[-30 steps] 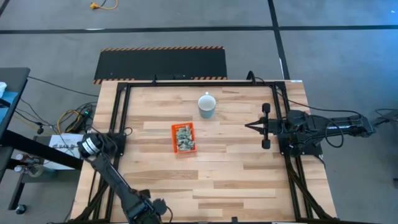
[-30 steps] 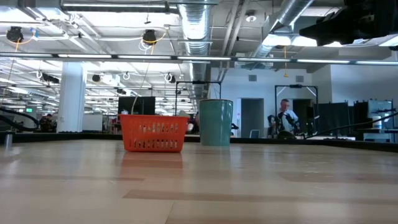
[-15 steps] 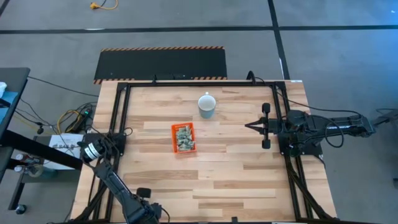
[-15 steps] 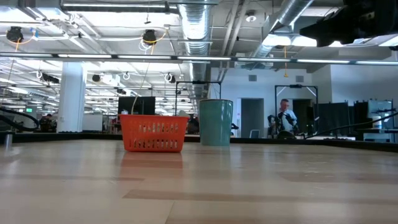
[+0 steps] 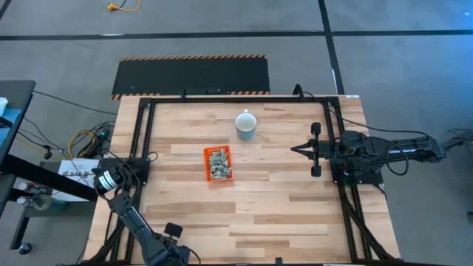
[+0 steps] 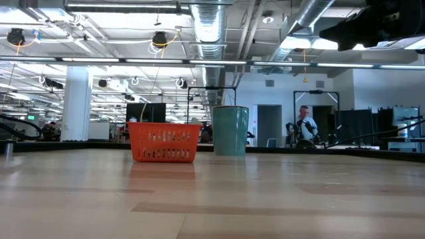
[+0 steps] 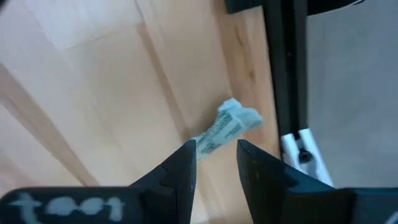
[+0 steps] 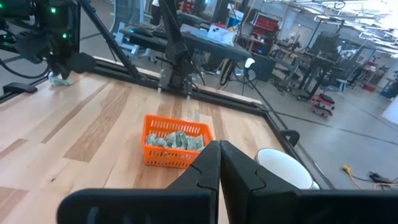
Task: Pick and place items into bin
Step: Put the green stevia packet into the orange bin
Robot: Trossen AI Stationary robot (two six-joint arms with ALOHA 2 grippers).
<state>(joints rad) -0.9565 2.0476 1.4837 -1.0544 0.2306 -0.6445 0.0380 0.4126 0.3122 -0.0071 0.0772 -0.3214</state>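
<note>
Since a second ago the left arm has swung along the near edge of the counter [image 5: 281, 214] toward its left corner, and the left gripper [image 7: 213, 163] now sits low over the boards by the black frame rail. Its fingers [image 7: 181, 171] stand slightly apart with one wrapped piece [image 7: 227, 129] between and just past their tips; the wrapper's lower end meets the inner edge of one finger, though whether it is truly pinched cannot be told. That piece is pale green and white, crinkled, and lies close to the counter's edge.

In the high view the left gripper [image 5: 171, 235] is at the near left corner, well apart from the orange bin [image 5: 218, 163], which stands near the middle of the counter. The bin is heaped with the other wrapped pieces [image 5: 218, 164] (they fill most of its floor). A pale mug [image 5: 245, 125] stands beyond the bin, toward the far edge, near it but not touching.

On the right side, the right gripper [image 8: 219, 167] waits above the counter with its fingers pressed together, empty, pointed toward the bin and mug. In the low view a person [image 6: 305, 126] shows in the room beyond the counter.
</note>
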